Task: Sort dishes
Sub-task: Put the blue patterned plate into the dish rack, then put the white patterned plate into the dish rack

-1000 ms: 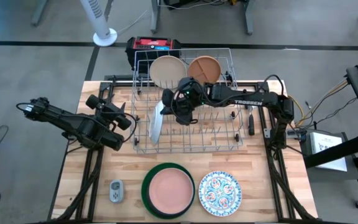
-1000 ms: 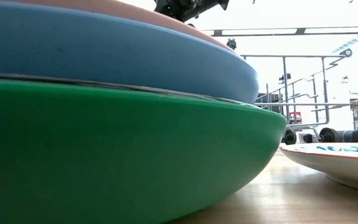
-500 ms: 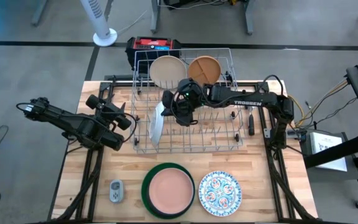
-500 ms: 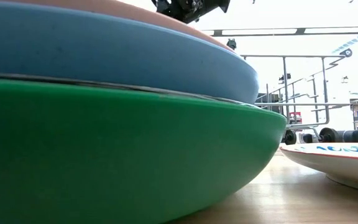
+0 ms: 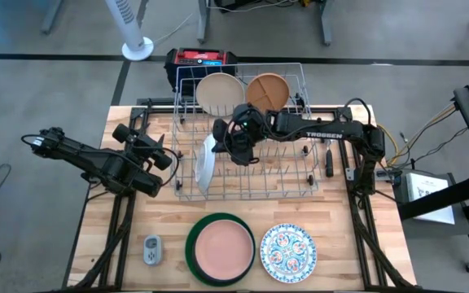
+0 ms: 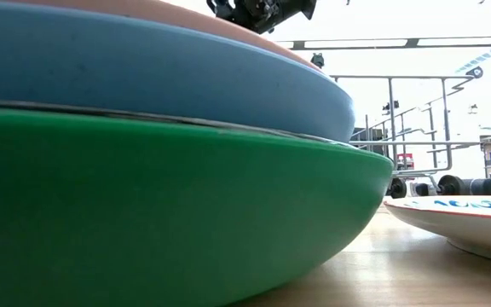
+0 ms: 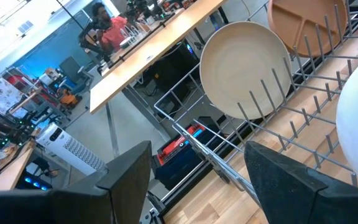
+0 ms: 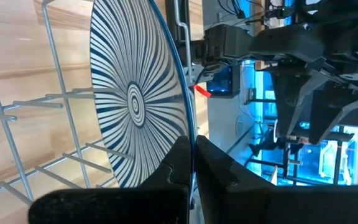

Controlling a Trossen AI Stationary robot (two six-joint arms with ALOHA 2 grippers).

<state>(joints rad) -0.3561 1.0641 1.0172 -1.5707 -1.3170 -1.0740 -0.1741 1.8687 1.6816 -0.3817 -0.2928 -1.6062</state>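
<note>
1. A wooden table [image 5: 96, 244] seen from above holds a silver wire rack [image 5: 300, 183] at its far middle. Two dark robot arms reach in, one from each side.
2. The right gripper [image 5: 228, 140] sits over the rack's left half. Its fingers are pressed together on the rim of a striped plate [image 5: 204, 160], which stands on edge between the rack's wire prongs.
3. The right wrist view shows the same plate [image 8: 135, 93] close up. Thin blue and white lines fan out from its centre, and the two dark fingertips [image 8: 179, 165] pinch its edge.
4. The left gripper [image 5: 163, 156] waits just outside the rack's left side, fingers spread, holding nothing.
5. Two more dishes stand upright at the rack's far end: a cream plate [image 5: 219, 92] and a brown plate [image 5: 267, 89] beside it.
6. Near the table's front edge, a pink plate [image 5: 221, 247] rests on top of a stack. A blue plate [image 6: 143, 77] lies under it and a large green plate [image 5: 192, 259] sits at the bottom.
7. A patterned plate [image 5: 287, 251] lies flat just to the right of the stack. A small grey gadget [image 5: 151, 248] lies to the left of it.
8. The step in hand appears to be setting the striped plate down into the rack. To do it well, lower it straight down along its own plane so the rim settles between the prongs, keeping the pinch firm because the hold is only on the edge.
</note>
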